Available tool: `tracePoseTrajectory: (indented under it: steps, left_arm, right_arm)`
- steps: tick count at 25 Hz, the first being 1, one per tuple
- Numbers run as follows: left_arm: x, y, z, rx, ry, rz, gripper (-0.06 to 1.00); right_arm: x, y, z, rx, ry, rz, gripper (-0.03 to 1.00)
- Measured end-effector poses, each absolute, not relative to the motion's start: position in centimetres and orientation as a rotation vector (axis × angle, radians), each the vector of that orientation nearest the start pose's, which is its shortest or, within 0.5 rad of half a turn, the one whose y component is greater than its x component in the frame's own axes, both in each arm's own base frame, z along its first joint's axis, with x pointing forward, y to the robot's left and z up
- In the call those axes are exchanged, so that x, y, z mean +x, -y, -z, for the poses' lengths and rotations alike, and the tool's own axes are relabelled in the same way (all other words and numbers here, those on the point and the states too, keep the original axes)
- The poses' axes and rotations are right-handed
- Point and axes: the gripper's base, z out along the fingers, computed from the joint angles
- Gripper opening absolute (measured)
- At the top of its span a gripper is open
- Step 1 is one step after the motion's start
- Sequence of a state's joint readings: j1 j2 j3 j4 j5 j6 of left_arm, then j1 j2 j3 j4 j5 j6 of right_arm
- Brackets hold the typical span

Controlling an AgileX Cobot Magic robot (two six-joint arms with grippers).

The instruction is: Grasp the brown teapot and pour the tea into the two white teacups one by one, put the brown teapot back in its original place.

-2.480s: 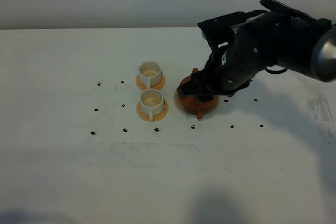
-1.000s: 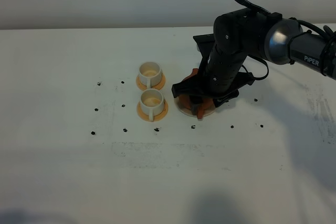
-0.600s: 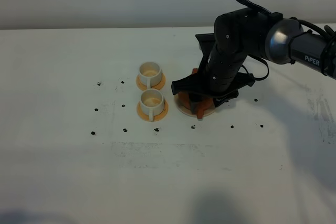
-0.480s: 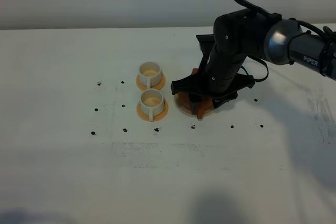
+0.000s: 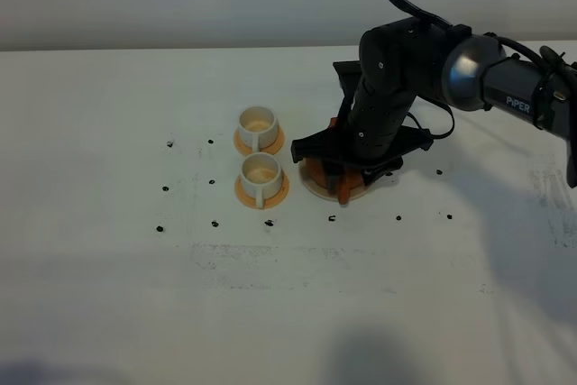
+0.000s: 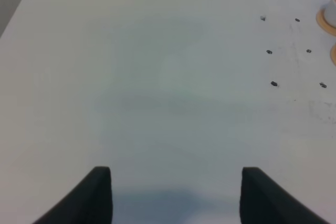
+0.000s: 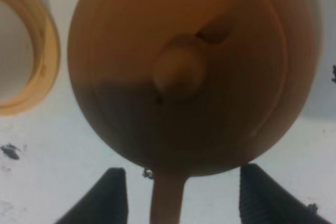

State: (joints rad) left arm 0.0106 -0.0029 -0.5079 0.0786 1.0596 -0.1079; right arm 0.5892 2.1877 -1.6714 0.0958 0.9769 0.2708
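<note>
High view: showing bare white table (image 5: 270,295) lying open all round; round squat reddish-brown clay teapot (image 5: 345,188) sitting on flat brown disc coaster (image 5: 309,187), two small white cylindrical teacups (image 5: 257,126) at its nine o'clock.

Left wrist: hovering left gripper (image 6: 176,195), spread wide, over bare tabletop.

Right wrist: straddling the teapot's stubby handle with right gripper (image 7: 185,195) parted, gaps showing either side.

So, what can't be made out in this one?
- Exterior high: the right arm covers most of the brown teapot, hiding its lid and body.
- Exterior high: the two white teacups are too small to judge their fill.
- Right wrist: blurry, and the edge cuts off one teacup.
</note>
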Motion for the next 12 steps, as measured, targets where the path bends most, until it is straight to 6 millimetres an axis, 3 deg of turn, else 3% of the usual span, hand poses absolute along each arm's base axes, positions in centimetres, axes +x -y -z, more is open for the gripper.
tracePoseTrajectory:
  steps: [12]
  left_arm:
    - [-0.64,-0.62,-27.97,-0.123,-2.026,-0.033,0.51]
  right_arm:
    - [36.88,-25.44,-15.45,-0.432,-2.997,-0.199,0.49]
